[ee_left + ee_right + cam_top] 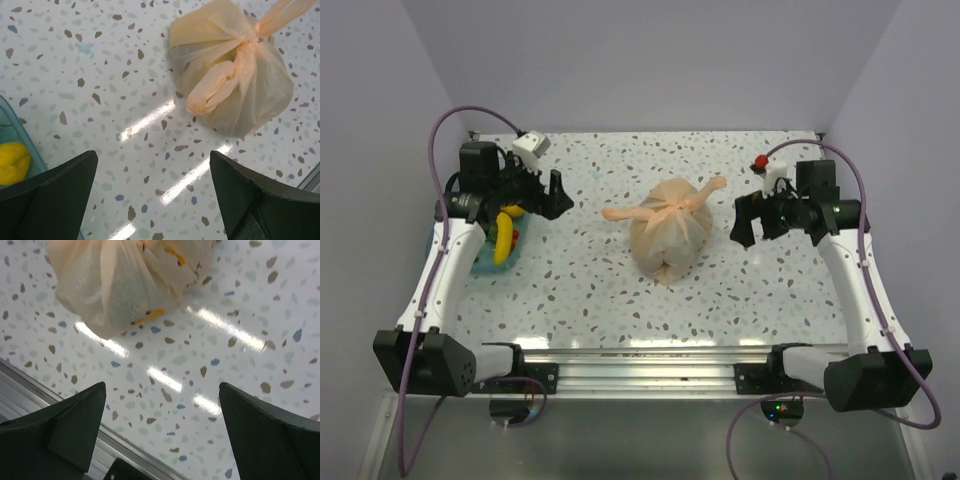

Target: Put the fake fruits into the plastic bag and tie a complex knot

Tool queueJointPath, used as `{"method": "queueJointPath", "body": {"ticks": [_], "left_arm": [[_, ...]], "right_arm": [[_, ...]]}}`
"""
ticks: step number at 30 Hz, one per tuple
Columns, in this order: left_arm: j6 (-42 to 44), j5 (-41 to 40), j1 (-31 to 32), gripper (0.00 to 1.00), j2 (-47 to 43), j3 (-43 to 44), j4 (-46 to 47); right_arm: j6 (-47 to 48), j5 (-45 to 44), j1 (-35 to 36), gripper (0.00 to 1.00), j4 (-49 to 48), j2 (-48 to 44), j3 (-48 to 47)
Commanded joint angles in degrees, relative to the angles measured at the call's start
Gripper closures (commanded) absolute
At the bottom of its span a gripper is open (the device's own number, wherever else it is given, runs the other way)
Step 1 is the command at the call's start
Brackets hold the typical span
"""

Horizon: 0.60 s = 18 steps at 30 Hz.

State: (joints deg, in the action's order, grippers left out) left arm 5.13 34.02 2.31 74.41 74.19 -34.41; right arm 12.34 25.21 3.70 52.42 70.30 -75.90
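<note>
I'm watching the thin peach-orange plastic carrier bag (665, 240) sitting in the middle of the top view, its neck closed by a twisted handle knot (680, 203).

The left gripper (563, 195) is hovering at centre left and the right gripper (738, 222) at centre right. Both are clear of the bag with jaws spread wide and empty.

Here's what's worrying me: a glossy yellow plastic banana (503, 240) is lying in the clear blue rectangular tray (485, 268) at the left edge. The bag is sealed without it, and I'm judging that reopening the knot could tear the thin film. Tugging a tail could also drag the light bag along the speckled table (590, 290).

Counting now:
- one bag
- one knot
- two tails
- one tray
- one banana, with a second yellow piece (512, 211) above it
- a small red bit I can't identify

I can't count the fruits inside the bag.
</note>
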Motion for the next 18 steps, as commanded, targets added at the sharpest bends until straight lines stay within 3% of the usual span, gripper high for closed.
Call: {"method": "queueJointPath", "body": {"ticks": [1, 7, 18], "left_arm": [[5.68, -5.36, -0.28, 0.0, -5.13, -6.13, -6.28], [6.56, -8.0, -0.2, 0.0, -12.18, -19.24, -1.71], [5.86, -11.61, -0.2, 0.0, -14.56, -24.18, -0.3]], "right_arm": [[4.35, -5.08, -0.28, 0.01, 6.2, -4.2, 6.8], [2.7, -7.9, -0.28, 0.02, 3.57, -7.19, 14.72], [-2.06, -5.26, -0.28, 0.01, -0.92, -8.69, 17.19]]}}
